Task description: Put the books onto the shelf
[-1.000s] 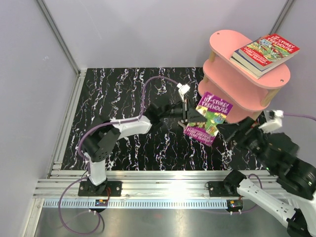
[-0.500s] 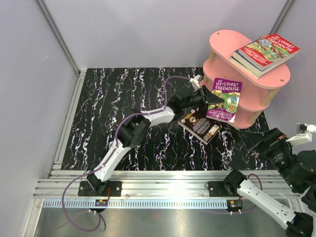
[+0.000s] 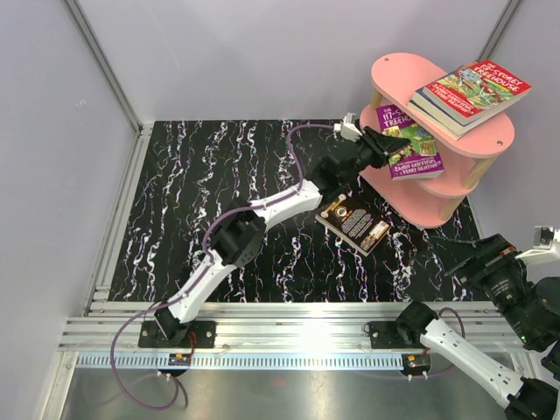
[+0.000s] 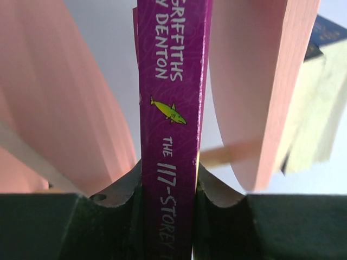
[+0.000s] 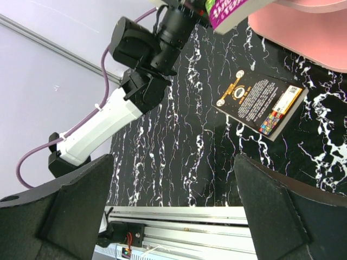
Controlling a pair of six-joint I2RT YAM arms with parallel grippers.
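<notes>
The worktop [image 3: 219, 184] is black with white streaks and fills the floor of the cell. At its far right stands the pink shelf [image 3: 398, 74], with three oval boards on pale posts. The left arm [image 3: 262, 206] is stretched out long, from its base at the near left all the way across to the shelf. The right arm [image 3: 490, 350] is folded up at the near right, and the edge of the top view cuts part of it off. A red book [image 3: 472, 87] lies on top of a small pile on the top board; the books under it are hard to make out. The purple book [image 3: 416, 149] is in the gap between the top board and the middle board, and the top board hides part of it. I cannot tell if it rests on the middle board. A black book [image 3: 354, 220] lies flat on the worktop just in front of the shelf. The left end effector [image 3: 385, 145] pinches the purple book near its spine, one finger on each cover. The right end effector [image 5: 173, 206] is wide open and holds nothing
</notes>
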